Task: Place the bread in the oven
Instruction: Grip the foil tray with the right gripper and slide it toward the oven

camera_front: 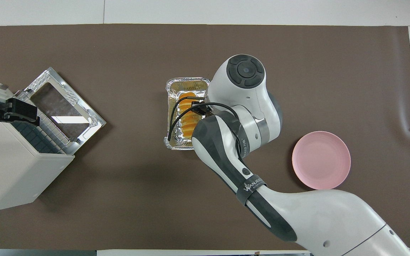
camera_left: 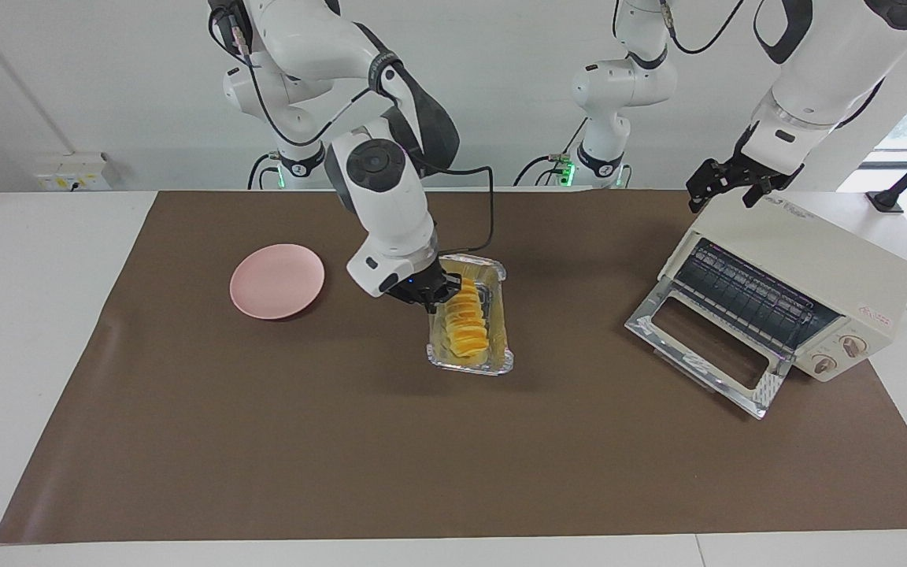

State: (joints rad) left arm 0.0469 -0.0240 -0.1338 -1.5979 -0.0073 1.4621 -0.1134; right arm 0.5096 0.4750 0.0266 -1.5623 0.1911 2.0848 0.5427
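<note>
The bread (camera_left: 469, 327), a ridged golden-yellow loaf, lies in a silver foil tray (camera_left: 501, 272) at the middle of the table. My right gripper (camera_left: 442, 293) is above the loaf's end nearer the robots, shut and empty. From overhead the right wrist covers that gripper; only part of the bread (camera_front: 187, 121) shows in the tray (camera_front: 187, 82). The cream-white oven (camera_left: 816, 260) stands at the left arm's end of the table, its glass door (camera_left: 705, 346) dropped open and the wire rack showing. My left gripper (camera_left: 725, 193) hovers open over the oven's top.
A round pink plate (camera_left: 276, 279) sits toward the right arm's end of the table, about level with the tray. A brown mat (camera_left: 264, 441) covers most of the white tabletop. The oven's open door (camera_front: 66, 106) juts toward the tray.
</note>
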